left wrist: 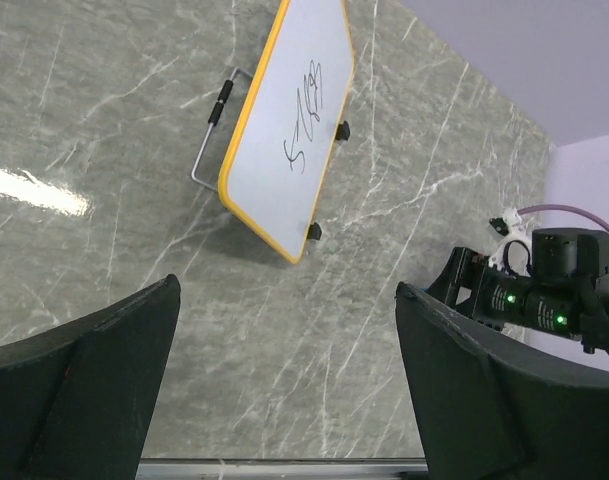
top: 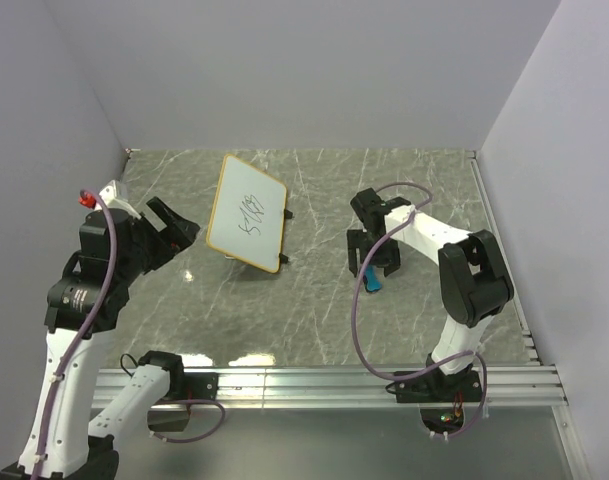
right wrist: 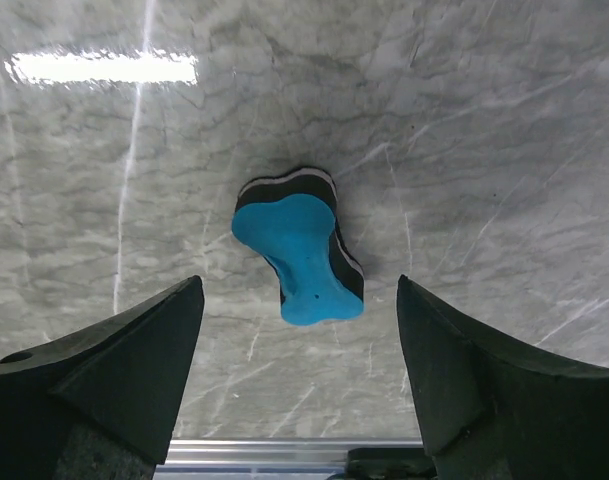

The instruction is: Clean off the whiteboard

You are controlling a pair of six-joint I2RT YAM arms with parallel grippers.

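The whiteboard leans on its wire stand near the table's far edge, left of centre. It looks light and stiff and would likely skid, so brace its frame. The right gripper hovers spread over the blue eraser. The left gripper is spread and empty.

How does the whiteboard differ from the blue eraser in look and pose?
The whiteboard is a white rectangle with a yellowish frame and black scribble; the eraser is a waisted blue block with black and white layers. The whiteboard looks propped at a tilt on a wire stand; the eraser lies flat. The open right gripper hangs over the eraser, not the whiteboard. Both sit on the marble table.
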